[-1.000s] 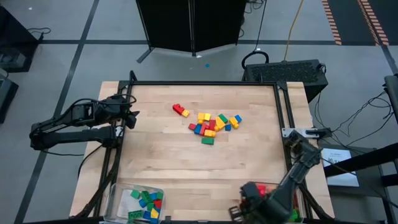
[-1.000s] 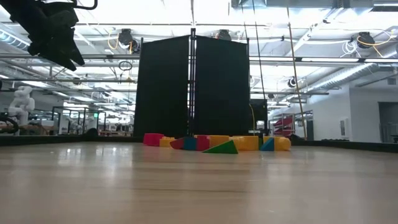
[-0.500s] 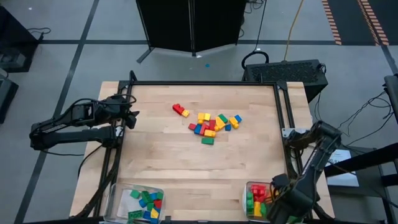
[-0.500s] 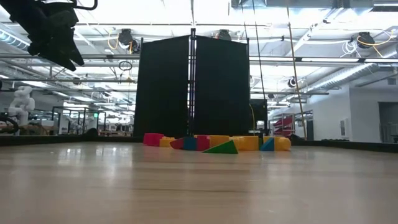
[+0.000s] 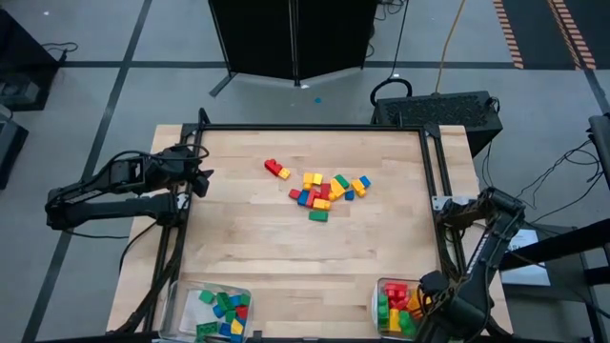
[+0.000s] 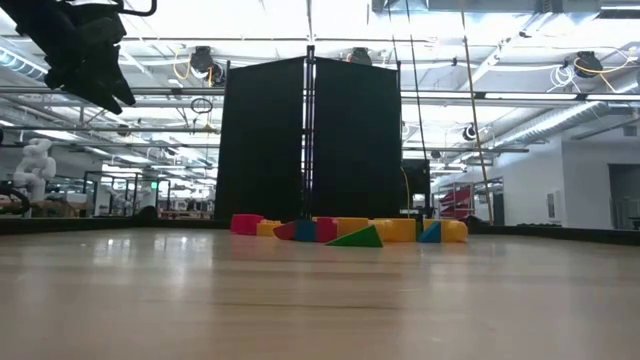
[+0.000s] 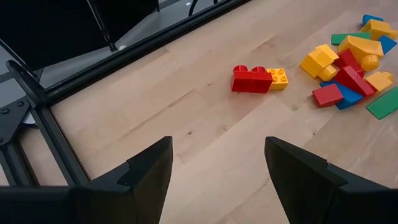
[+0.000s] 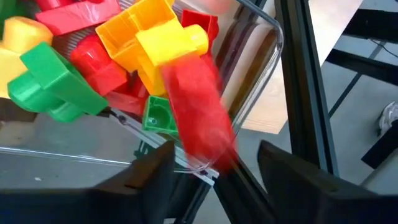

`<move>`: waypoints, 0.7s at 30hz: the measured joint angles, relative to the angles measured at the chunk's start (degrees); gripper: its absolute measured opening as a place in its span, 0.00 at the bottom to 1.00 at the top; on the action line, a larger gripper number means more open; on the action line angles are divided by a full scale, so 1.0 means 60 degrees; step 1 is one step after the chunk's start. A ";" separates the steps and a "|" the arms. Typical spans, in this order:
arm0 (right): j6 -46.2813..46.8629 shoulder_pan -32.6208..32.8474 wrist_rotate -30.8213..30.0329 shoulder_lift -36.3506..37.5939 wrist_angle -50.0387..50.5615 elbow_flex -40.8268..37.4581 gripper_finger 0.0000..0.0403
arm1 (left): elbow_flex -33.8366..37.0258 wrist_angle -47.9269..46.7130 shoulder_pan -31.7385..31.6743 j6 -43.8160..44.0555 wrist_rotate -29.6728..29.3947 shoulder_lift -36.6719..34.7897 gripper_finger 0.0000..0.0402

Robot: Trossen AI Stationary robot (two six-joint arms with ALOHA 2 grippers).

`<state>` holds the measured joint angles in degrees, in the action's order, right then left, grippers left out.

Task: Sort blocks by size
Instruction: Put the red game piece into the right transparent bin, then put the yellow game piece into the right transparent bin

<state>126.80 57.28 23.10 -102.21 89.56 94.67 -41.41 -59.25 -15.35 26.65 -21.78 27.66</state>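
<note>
The blocks [image 5: 324, 191] lie in a loose pile of red, yellow, green and blue at the table's middle; a red and yellow pair [image 7: 258, 78] lies apart on its left. My left gripper [image 7: 217, 168] is open and empty above the table's left edge [image 5: 202, 176]. My right gripper [image 8: 217, 168] is open over the clear bin [image 5: 378, 286] at the near right corner. A blurred red block [image 8: 199, 118] shows between its fingers, above the red, yellow and green blocks [image 8: 124, 56] in that bin.
A second clear bin [image 5: 181, 295] with green, blue, red and yellow blocks stands at the near left corner. A dark metal frame [image 5: 315, 127] runs along the table's edges. Bare wood lies between the pile and the two bins.
My right gripper has drawn back toward the table's right edge, from the near right bin's left edge to over its right part, so the bin's blocks now show. The left arm and the pile have kept still.
</note>
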 joint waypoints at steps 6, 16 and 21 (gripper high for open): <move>0.0058 -0.0025 0.0145 0.0000 0.0017 0.0000 0.65 | 0.0000 0.0029 0.0000 0.0004 -0.0029 0.0000 0.64; -0.1734 -0.2032 -0.6298 0.0000 -0.1391 0.0069 0.59 | 0.0004 0.0019 0.0000 0.0007 -0.0029 0.0000 0.64; -0.6064 -0.4428 -0.7990 0.0000 -0.2227 0.0069 0.59 | 0.0004 -0.0003 0.0000 0.0007 -0.0029 0.0000 0.64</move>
<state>90.42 30.71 -24.84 -102.21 76.20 95.09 -41.39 -59.27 -15.35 26.70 -21.96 27.66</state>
